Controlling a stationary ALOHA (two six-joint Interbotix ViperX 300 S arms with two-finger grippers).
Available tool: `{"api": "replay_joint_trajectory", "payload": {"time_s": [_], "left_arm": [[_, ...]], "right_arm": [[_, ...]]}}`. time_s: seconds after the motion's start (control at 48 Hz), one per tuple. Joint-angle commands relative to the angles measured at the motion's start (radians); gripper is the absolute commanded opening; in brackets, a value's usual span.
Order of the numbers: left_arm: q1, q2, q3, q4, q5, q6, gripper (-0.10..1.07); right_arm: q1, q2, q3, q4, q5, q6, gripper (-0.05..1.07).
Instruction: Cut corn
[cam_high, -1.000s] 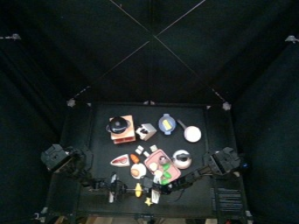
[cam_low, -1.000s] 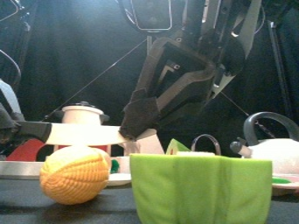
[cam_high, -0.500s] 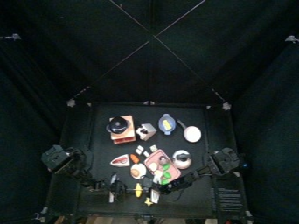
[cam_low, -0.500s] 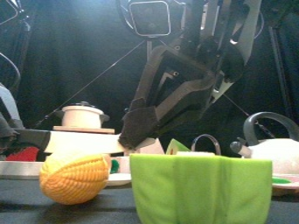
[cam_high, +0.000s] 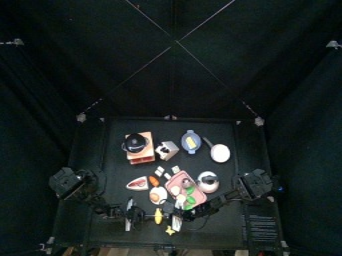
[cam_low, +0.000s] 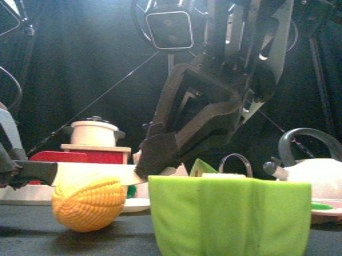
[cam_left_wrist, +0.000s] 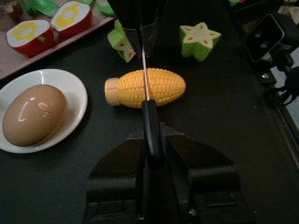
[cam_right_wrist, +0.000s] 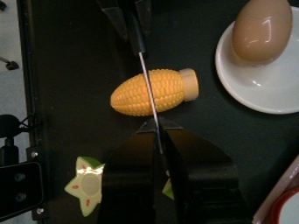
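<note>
From the left, an egg (cam_left_wrist: 35, 108) on its white plate (cam_left_wrist: 68, 83), then the toy corn (cam_left_wrist: 146, 87) lying on the black table, likely light, hard and prone to roll, best pinned at its blunt end, beneath the left gripper (cam_left_wrist: 149, 144) clamped on a thin knife (cam_left_wrist: 146, 61); right gripper's grip cannot be told.

Corn (cam_left_wrist: 145, 88) boxed in: egg plate (cam_left_wrist: 73, 87) just beside one end, star piece (cam_left_wrist: 200, 39) near the other. Bare bench (cam_left_wrist: 222, 114) alongside.

Two black jointed arms (cam_low: 214, 90), glossy housings.
</note>
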Motion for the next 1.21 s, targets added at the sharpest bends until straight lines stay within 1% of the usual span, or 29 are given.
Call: {"api": "replay_joint_trajectory", "payload": {"time_s": [0.0, 0.354, 1.188], "left_arm": [[-0.011, -0.005, -0.005, 0.000, 0.003, 0.000, 0.56], [-0.008, 0.028, -0.017, 0.000, 0.003, -0.003, 0.55], [-0.006, 0.028, -0.021, 0.000, 0.015, -0.002, 0.55]], "right_arm": [[-0.003, -0.015, -0.003, 0.008, 0.002, 0.002, 0.47], [-0.005, -0.009, -0.005, 0.011, 0.002, 0.002, 0.47], [-0.008, 0.002, -0.003, 0.018, 0.002, 0.003, 0.47]]}}
